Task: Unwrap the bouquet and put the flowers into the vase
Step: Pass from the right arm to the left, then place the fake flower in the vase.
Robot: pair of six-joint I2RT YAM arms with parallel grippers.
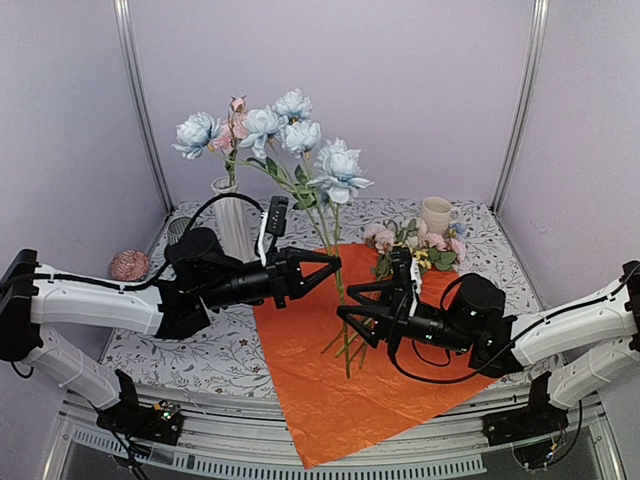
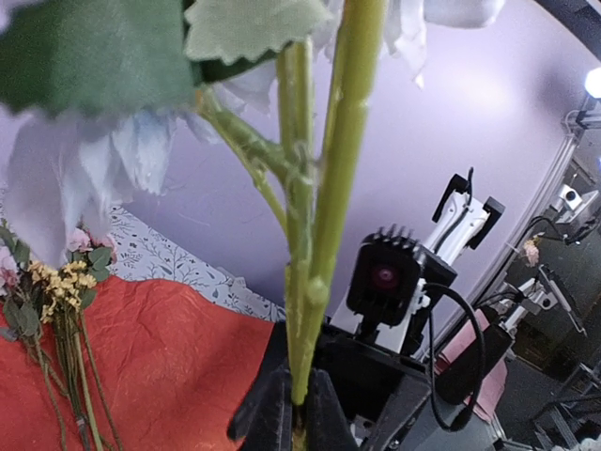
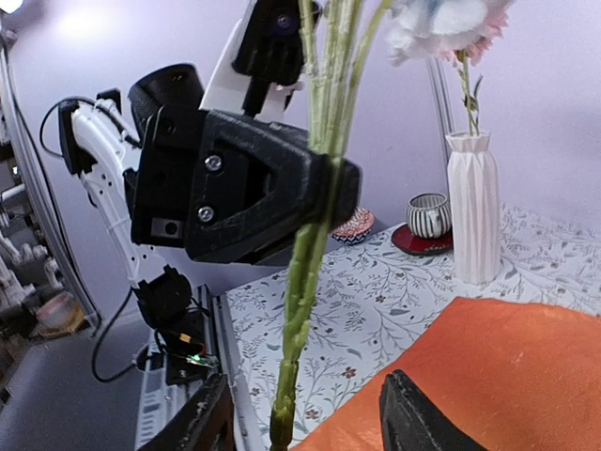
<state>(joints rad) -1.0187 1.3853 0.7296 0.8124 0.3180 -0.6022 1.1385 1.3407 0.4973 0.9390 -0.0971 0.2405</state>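
- the left gripper (image 1: 332, 263) is pinched tight on the stems (image 1: 336, 235) of the blue flowers (image 1: 300, 135). in the left wrist view its fingers (image 2: 261, 413) are pressed together on the green stalks.
- the right gripper (image 1: 345, 302) sits just below it with its jaws apart. the stem ends hang between its fingers (image 3: 211, 423), and nothing there looks gripped.
- the bunch stands close to upright, blooms up and cut ends down over the orange paper (image 1: 330, 390), so its long axis roughly matches the vase's.
- the vase (image 1: 238, 228) stands behind the left arm, to the left of the held bunch and farther back, with a couple of blooms in it. it's on the left arm's side, and the right arm is well apart from it.
- my guess is the left arm has to carry the bunch left and back, lifting it so the stem ends clear the flared rim before lowering.
- more flowers, pink and yellow sprigs (image 1: 415, 245), lie at the paper's far edge, near the right arm.
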